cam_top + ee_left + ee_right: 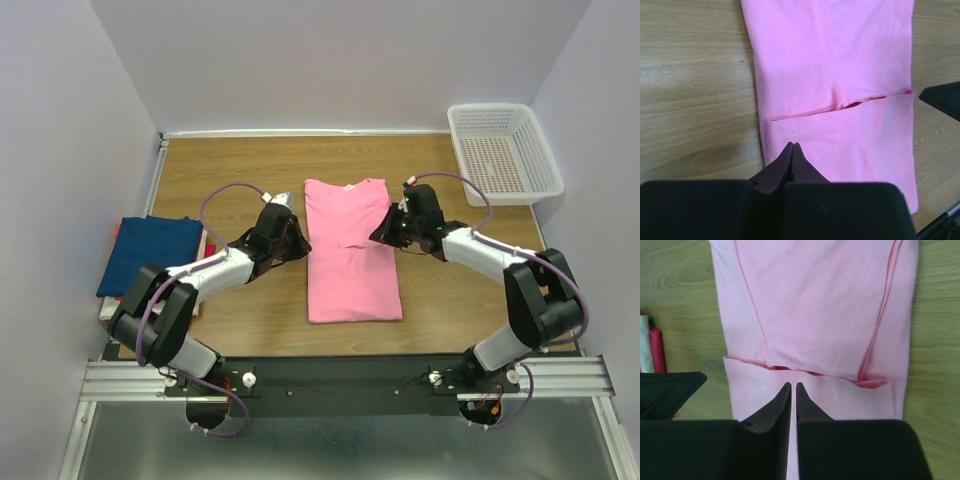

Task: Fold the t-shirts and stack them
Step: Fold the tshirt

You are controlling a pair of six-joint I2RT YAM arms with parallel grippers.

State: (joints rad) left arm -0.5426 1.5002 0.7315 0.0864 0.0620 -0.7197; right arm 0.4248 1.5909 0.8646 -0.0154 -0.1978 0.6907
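Pink t-shirt [352, 250] lies flanked by both arms, left fingers [782, 165] clenched, right fingers [777, 407] clenched too.

Pink t-shirt [352, 250], centre: plain bright pink, darker pink seams.
Dark blue t-shirt [150, 255], 9 o'clock: plain navy.
Basket [503, 152], 1 o'clock: white mesh.
Table [230, 180]: brown wood grain.

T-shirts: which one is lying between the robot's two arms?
The bright pink t-shirt, partly folded, in the middle. The dark blue t-shirt sits folded, away at the far left.
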